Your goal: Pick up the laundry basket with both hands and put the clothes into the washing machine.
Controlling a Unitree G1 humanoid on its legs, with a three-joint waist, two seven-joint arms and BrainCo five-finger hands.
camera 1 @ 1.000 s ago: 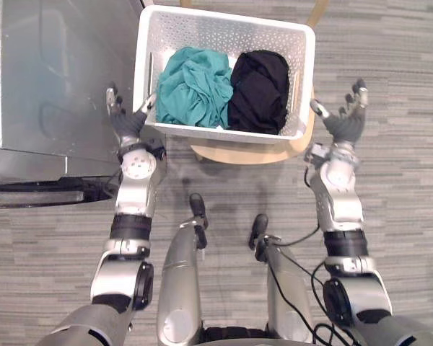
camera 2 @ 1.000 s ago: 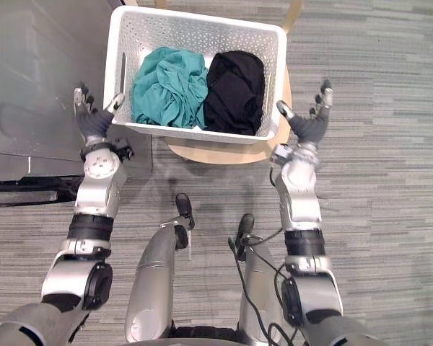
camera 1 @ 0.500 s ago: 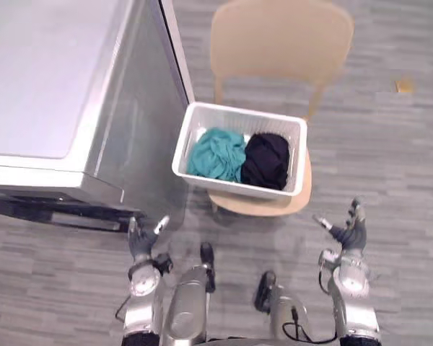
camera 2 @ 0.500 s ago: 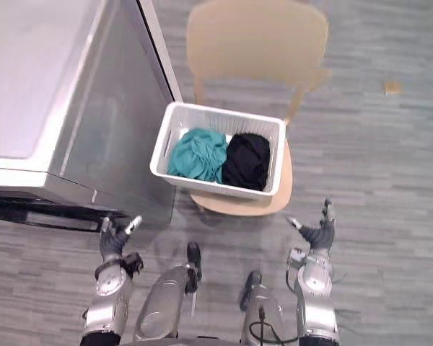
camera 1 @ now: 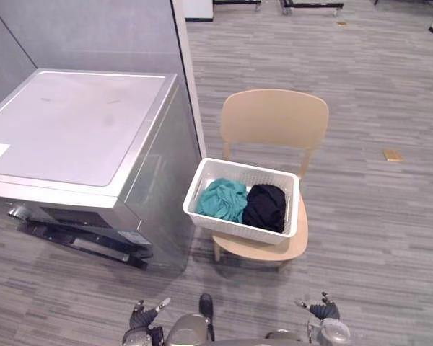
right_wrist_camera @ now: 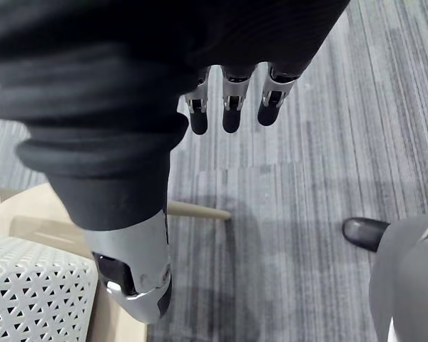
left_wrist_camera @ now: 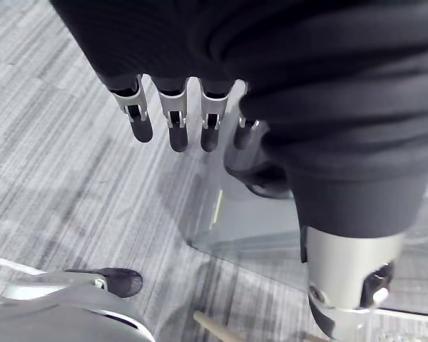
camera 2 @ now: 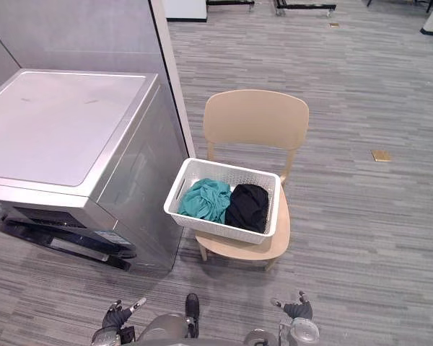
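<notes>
A white perforated laundry basket (camera 1: 238,231) stands on the seat of a beige chair (camera 1: 274,119). Inside it lie a teal garment (camera 1: 222,200) on the left and a black garment (camera 1: 265,207) on the right. The silver washing machine (camera 1: 72,126) stands just left of the chair. My left hand (camera 1: 143,316) and right hand (camera 1: 320,310) sit at the bottom edge, well short of the basket, both open and holding nothing. In the wrist views the left fingers (left_wrist_camera: 172,117) and right fingers (right_wrist_camera: 230,107) hang straight over the floor. A basket corner (right_wrist_camera: 28,285) shows by the right thumb.
A grey partition wall (camera 1: 94,32) rises behind the machine. A dark door juts out at the machine's front. A small tan object (camera 1: 392,155) lies on the wood-grain floor to the right. Open floor stretches to the right of the chair and beyond it.
The camera has pulled far back, so the machine and the whole chair now show. My hands, which flanked the basket a second ago, are now low and away from it, still open.
</notes>
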